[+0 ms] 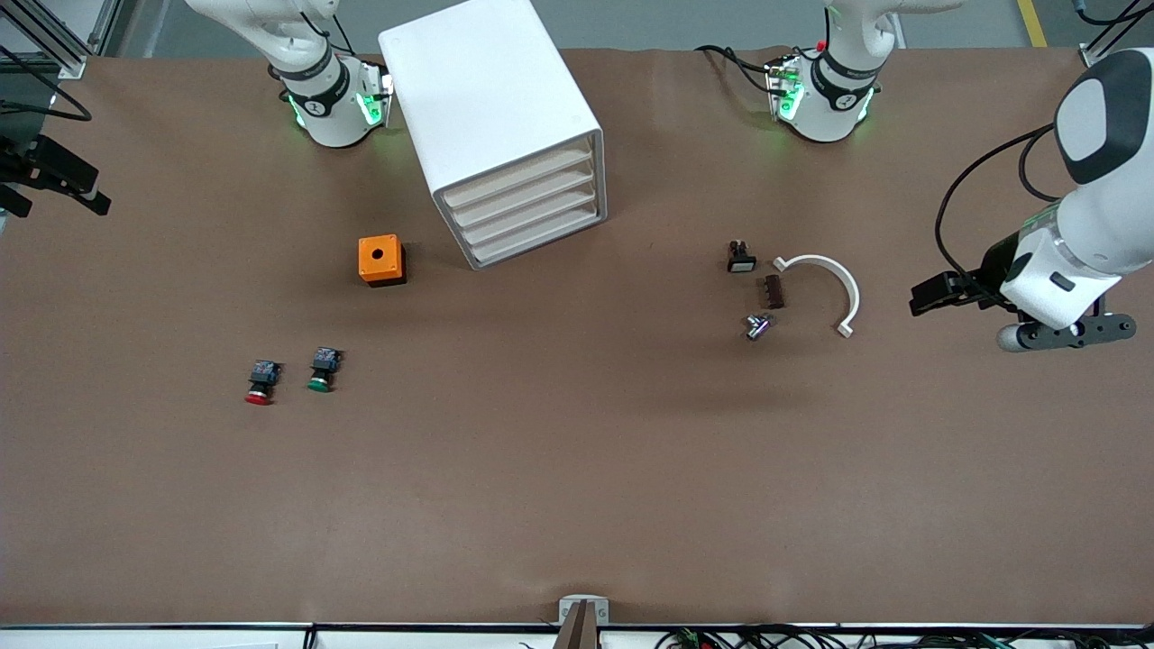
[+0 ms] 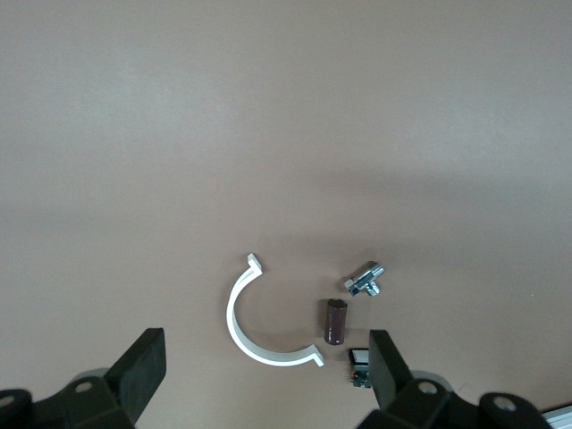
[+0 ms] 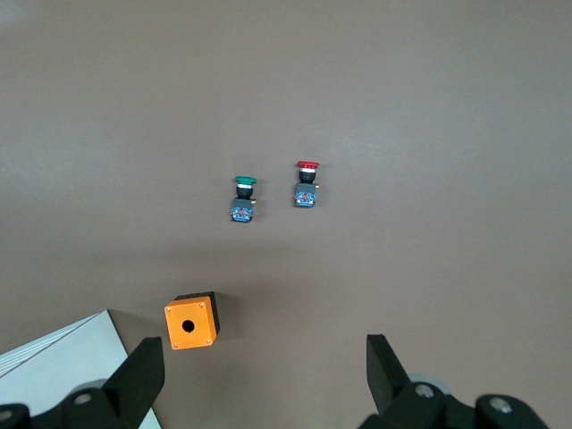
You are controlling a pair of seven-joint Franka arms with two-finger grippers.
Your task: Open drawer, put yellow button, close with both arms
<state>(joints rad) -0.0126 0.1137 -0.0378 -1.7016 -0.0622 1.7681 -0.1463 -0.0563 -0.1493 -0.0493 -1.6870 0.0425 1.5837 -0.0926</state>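
Observation:
No yellow button shows in any view. The white drawer cabinet [image 1: 505,117] stands between the arms' bases, and its four drawers [image 1: 527,212] are all shut. Its corner shows in the right wrist view [image 3: 63,366]. My left gripper [image 1: 938,293] is open and empty in the air at the left arm's end of the table. In the left wrist view [image 2: 264,384] it is over bare table beside a white curved clip. My right gripper [image 1: 56,185] is open and empty, high at the right arm's end of the table. In the right wrist view [image 3: 264,384] it is beside the orange box.
An orange box [image 1: 380,259] [image 3: 190,321] with a round hole stands beside the cabinet. Red-capped [image 1: 261,381] [image 3: 306,183] and green-capped [image 1: 322,370] [image 3: 243,197] buttons lie nearer the camera. A white curved clip [image 1: 834,275] [image 2: 246,335], brown cylinder [image 1: 773,291] [image 2: 334,322], metal bolt [image 1: 756,325] [image 2: 365,280] and white-faced switch [image 1: 741,257] [image 2: 359,366] lie together.

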